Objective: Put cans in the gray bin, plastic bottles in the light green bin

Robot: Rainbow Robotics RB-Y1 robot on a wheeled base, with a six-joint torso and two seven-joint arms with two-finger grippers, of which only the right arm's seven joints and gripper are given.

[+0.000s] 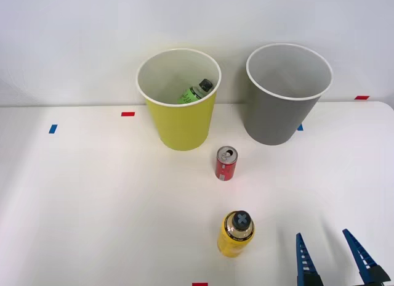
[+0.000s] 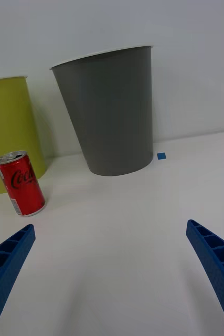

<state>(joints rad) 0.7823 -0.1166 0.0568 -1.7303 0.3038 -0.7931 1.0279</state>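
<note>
The right gripper [image 1: 332, 256] is hovering low near the table's [image 1: 92, 200] front edge with its blue fingers [image 2: 7, 262] spread wide and nothing between them. The red can [image 1: 226, 163] is standing upright in front of the gap between the 2 bins, and the yellow bottle [image 1: 236, 233] is standing nearer the robot, beside the gripper. The likely trouble is a tip-over: both are narrow and upright, so a finger clipping one on the way in could be sending it rolling across the table, and a reach for the can could be brushing the bottle. Counting up, there is 1 can, 2 bottles, with the green-labelled bottle [image 1: 196, 92] already lying inside the light green bin [image 1: 182, 124], plus 1 gray bin [image 1: 277, 116].
</note>
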